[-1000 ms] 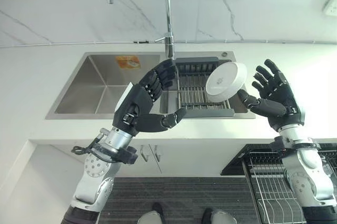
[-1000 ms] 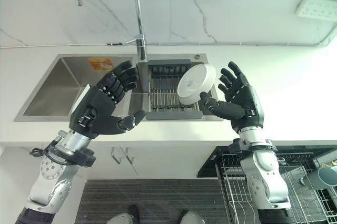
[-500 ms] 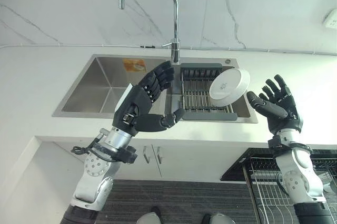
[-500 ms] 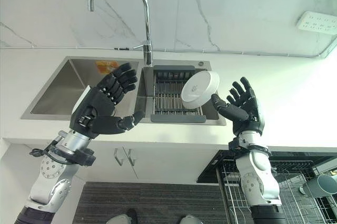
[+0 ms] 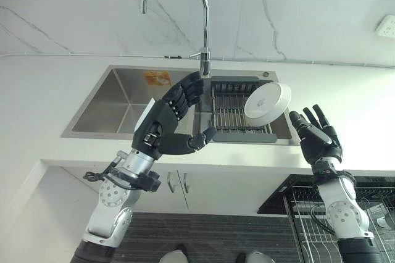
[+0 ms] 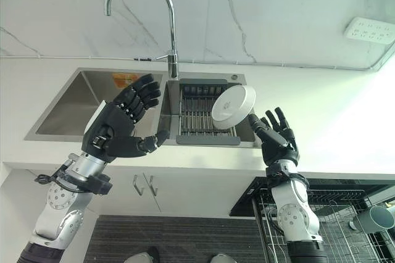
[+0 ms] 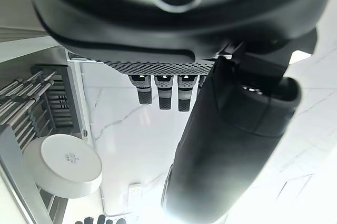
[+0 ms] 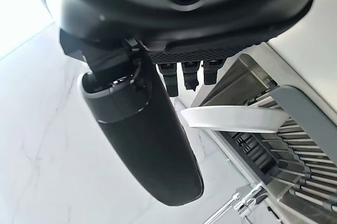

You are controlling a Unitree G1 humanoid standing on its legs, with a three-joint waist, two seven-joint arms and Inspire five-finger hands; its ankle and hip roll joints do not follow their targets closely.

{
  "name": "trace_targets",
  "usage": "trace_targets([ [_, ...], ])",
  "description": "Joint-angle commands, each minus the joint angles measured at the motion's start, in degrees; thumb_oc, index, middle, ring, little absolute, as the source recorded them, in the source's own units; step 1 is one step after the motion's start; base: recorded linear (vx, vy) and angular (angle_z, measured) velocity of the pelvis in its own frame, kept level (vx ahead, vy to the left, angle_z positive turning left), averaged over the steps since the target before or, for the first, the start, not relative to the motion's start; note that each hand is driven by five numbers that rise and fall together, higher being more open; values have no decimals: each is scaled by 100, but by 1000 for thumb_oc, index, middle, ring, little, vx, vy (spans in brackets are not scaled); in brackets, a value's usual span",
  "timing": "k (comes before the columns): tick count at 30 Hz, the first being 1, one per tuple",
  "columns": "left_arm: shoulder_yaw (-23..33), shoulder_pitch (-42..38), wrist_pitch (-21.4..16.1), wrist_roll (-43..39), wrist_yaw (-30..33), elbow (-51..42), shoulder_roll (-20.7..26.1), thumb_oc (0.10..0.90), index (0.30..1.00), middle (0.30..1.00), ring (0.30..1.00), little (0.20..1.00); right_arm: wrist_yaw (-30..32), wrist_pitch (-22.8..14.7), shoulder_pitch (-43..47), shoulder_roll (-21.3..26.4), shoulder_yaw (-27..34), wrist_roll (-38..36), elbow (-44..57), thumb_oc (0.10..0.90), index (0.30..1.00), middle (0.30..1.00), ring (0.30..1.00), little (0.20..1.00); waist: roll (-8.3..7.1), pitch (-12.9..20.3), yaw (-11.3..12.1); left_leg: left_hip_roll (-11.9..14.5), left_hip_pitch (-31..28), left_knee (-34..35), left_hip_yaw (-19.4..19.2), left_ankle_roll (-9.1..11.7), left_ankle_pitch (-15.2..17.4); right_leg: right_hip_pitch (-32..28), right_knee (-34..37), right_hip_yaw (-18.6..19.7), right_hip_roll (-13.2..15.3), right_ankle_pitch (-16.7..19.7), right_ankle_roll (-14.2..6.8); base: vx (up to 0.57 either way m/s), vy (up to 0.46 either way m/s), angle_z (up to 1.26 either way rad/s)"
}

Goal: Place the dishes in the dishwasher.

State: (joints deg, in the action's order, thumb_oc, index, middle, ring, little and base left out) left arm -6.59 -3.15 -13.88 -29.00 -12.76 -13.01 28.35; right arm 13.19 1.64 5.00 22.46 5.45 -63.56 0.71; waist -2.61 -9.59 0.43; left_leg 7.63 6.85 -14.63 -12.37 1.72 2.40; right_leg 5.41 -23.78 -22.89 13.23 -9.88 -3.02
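While the white dish [image 5: 267,100] leans on the drying rack [image 5: 232,112], right hand [image 5: 316,141] fingers spread beside it, apart.

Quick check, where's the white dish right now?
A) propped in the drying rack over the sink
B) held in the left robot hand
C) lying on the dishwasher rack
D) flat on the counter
A: the white dish leans on the drying rack set in the sink, with both robot hands open and apart from it.
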Motion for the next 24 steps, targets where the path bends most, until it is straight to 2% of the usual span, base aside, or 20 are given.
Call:
trace_targets([
  [1, 97, -456, -528, -218, 87, -339, 180, 800, 900, 900, 900, 900, -340, -332, 754, 166, 474, -355, 242, 800, 900, 900, 900, 900, -88, 214, 60, 109, -708, -256, 144, 66, 1441, -94, 659, 367, -42, 267, -582, 0, 0, 0],
  [16, -37, -523, -475, -247, 77, -252, 327, 800, 900, 900, 900, 900, -254, -173, 949, 376, 506, -917, -322, 800, 900, 900, 900, 900, -117, 201, 138, 87, -749, -256, 174, 64, 1450, -171, 659, 354, -60, 274, -600, 0, 0, 0],
  [24, -78, -602, -393, -284, 159, -274, 433, 800, 900, 900, 900, 900, 132, 46, 1156, 627, 537, -949, -606, 800, 900, 900, 900, 900, -131, 184, 159, 89, -763, -256, 178, 74, 1451, -199, 659, 366, -71, 272, -602, 0, 0, 0],
])
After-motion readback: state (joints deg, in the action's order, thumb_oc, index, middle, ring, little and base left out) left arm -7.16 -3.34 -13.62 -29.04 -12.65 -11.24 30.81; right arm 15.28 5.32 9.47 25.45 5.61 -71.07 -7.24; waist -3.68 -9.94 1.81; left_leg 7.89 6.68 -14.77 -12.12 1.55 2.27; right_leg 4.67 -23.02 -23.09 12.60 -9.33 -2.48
